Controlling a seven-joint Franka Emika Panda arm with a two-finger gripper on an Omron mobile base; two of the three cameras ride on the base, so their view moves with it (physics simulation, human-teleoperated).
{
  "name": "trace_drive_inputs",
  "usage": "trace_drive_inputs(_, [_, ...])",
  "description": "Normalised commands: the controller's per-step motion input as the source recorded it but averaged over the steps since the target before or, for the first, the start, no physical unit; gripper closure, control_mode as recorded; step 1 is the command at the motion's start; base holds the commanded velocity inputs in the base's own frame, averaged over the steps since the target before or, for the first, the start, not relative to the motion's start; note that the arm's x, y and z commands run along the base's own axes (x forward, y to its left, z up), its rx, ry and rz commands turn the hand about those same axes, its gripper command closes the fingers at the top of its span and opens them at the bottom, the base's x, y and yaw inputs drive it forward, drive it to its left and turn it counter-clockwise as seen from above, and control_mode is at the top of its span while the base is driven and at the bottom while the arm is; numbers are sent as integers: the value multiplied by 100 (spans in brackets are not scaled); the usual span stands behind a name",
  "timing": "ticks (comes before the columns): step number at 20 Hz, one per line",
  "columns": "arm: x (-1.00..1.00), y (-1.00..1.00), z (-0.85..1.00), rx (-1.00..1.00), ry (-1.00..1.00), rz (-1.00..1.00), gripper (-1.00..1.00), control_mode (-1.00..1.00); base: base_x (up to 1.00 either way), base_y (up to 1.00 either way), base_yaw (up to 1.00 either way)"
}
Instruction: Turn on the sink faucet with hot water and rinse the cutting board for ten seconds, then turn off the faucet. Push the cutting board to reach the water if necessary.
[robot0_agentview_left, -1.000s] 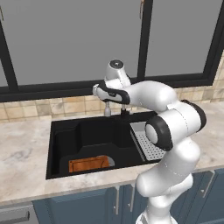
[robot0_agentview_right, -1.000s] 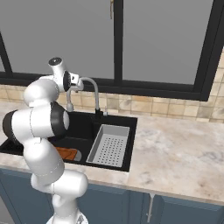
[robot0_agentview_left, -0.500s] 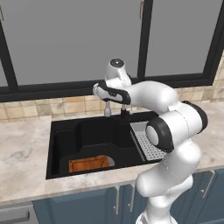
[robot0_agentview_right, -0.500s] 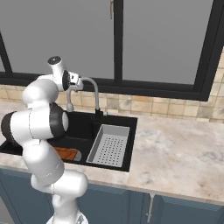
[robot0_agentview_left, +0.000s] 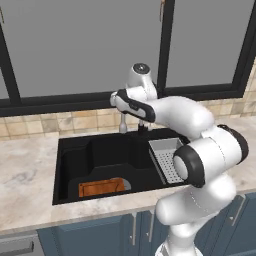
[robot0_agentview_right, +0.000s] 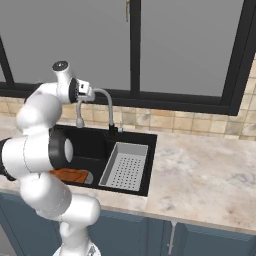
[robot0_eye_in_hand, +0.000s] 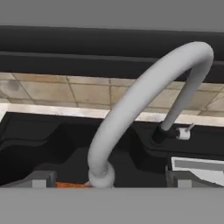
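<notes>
The sink faucet (robot0_agentview_left: 122, 120) arches over the black sink (robot0_agentview_left: 100, 155), and no water runs from it. My gripper (robot0_agentview_left: 115, 100) hovers open at the top of the arch (robot0_agentview_right: 102, 92). In the hand view the grey spout (robot0_eye_in_hand: 140, 96) curves down so that its mouth sits between my gripper's (robot0_eye_in_hand: 109, 179) two spread fingertips (robot0_eye_in_hand: 41, 178). The small handle (robot0_eye_in_hand: 183, 132) sticks out of the black base to the right. The cutting board (robot0_agentview_left: 101, 187) lies flat on the basin floor at the near left, away from the spout, also seen as an orange patch (robot0_agentview_right: 70, 175).
A grey perforated drainer tray (robot0_agentview_left: 167, 157) fills the right end of the sink (robot0_agentview_right: 90, 145). Marble counter (robot0_agentview_right: 200, 170) spreads to the right, a tiled backsplash (robot0_eye_in_hand: 52, 92) and dark window frame stand behind. My own white arm (robot0_agentview_left: 200, 150) blocks the sink's near right.
The hand has crept slightly up by the faucet's arch. The cutting board and the faucet have stayed put.
</notes>
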Motion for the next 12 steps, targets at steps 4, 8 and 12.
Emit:
trace_drive_inputs(4, [-65,-44,10,7,-7,0,-100,-100,0,0,0])
trace_drive_inputs(8, [-71,-55,5,7,-9,0,-100,-100,0,0,0])
trace_drive_inputs(12, [-63,-51,18,7,-6,0,-100,-100,0,0,0])
